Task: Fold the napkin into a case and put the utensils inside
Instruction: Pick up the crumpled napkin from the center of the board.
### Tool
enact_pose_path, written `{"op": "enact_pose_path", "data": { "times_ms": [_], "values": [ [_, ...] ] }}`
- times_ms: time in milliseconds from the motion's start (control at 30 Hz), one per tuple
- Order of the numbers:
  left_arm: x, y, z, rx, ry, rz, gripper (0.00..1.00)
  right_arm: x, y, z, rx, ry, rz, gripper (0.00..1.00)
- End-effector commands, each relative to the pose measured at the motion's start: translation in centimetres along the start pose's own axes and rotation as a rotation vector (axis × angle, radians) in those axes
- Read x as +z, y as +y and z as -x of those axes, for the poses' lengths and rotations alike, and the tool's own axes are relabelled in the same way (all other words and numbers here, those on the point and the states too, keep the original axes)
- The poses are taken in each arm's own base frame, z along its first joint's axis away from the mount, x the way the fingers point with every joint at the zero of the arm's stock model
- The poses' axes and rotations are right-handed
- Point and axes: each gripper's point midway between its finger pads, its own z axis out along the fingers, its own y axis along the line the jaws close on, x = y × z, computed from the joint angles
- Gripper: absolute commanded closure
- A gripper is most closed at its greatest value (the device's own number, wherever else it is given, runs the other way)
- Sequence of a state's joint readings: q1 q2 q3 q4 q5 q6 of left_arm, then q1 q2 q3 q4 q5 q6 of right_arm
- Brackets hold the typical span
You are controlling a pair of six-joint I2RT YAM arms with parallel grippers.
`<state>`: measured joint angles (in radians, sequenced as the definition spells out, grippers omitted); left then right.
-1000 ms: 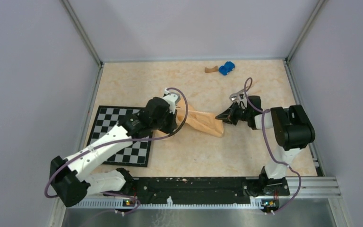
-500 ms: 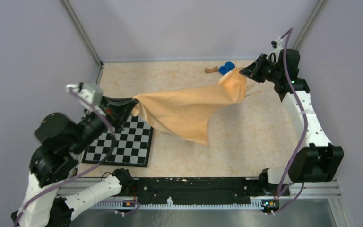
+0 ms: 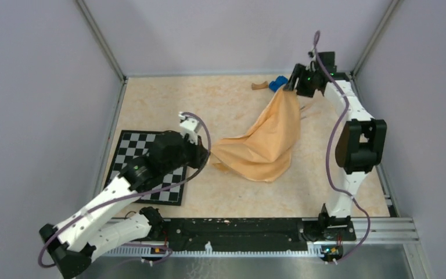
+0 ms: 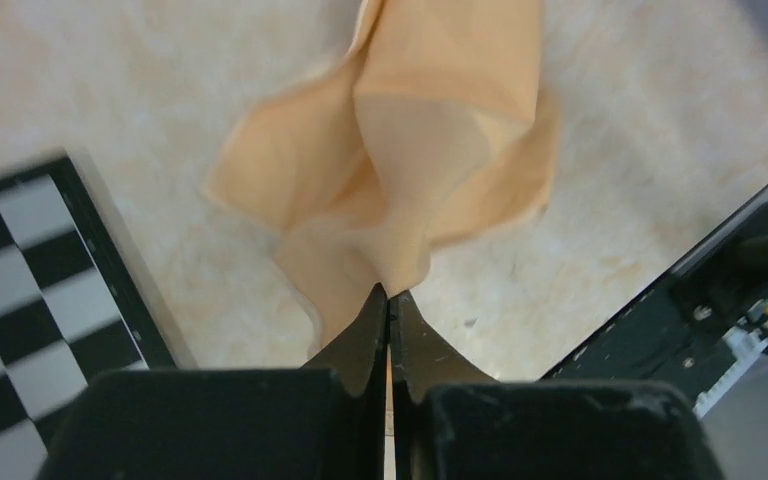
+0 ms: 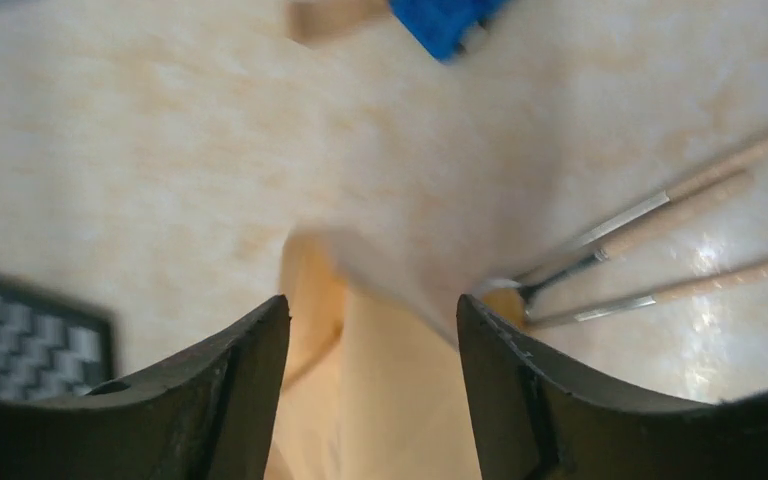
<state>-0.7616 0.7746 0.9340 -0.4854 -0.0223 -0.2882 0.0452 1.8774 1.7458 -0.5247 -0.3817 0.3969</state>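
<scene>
Left fingers (image 4: 362,338) clench the napkin (image 4: 415,150); its blurred end seems free between parted right fingers (image 5: 228,400).

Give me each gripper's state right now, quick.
Left gripper: closed, pinching the napkin.
Right gripper: open, jaws wide apart; the napkin shows blurred between them, not clamped.

A lab enclosure: grey walls (image 3: 35,87), aluminium-framed table (image 3: 168,99).
</scene>
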Motion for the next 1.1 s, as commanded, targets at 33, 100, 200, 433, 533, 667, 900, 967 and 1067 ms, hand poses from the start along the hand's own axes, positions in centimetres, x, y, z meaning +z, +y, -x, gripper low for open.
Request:
{"op": "enact_pose_path", "data": {
  "times_ms": [33,100,200,433,533,667,900,967,1067],
  "values": [
    [3.0,0.8,-8.4,-0.194,0.242,0.049,1.00,-2.2,-2.7,-4.9,-0.199,0.055,-0.255,0.28],
    [3.2,1.0,-10.7,-0.216,0.287,0.050,1.00,-4.5,-3.4,-5.7,-0.198,0.049,-0.324,0.27],
    [3.2,0.9,-12.6,-0.240,0.294,0.016,1.00,-8.0,-5.2,-7.6,-0.173,0.047,-0.482,0.18],
    [3.5,0.7,-13.9,-0.268,0.297,-0.004,1.00,-10.7,-1.4,-21.9,0.135,0.241,-0.241,0.17],
    [3.6,0.4,-13.6,-0.270,0.291,-0.021,1.00,-11.3,-0.1,-27.4,0.354,0.280,-0.218,0.18],
    [3.7,0.1,-13.2,-0.263,0.274,-0.039,1.00,-11.4,0.1,-30.7,0.509,0.254,-0.229,0.23],
    [3.2,0.0,-12.2,-0.232,0.251,-0.050,1.00,-9.8,-2.8,-32.7,0.607,0.192,-0.318,0.32],
    [2.9,0.2,-11.7,-0.220,0.235,-0.043,1.00,-9.3,-3.1,-32.7,0.611,0.178,-0.327,0.33],
    [2.6,0.4,-11.0,-0.202,0.213,-0.027,1.00,-8.5,-3.4,-32.8,0.624,0.176,-0.343,0.38]
  ]
}}
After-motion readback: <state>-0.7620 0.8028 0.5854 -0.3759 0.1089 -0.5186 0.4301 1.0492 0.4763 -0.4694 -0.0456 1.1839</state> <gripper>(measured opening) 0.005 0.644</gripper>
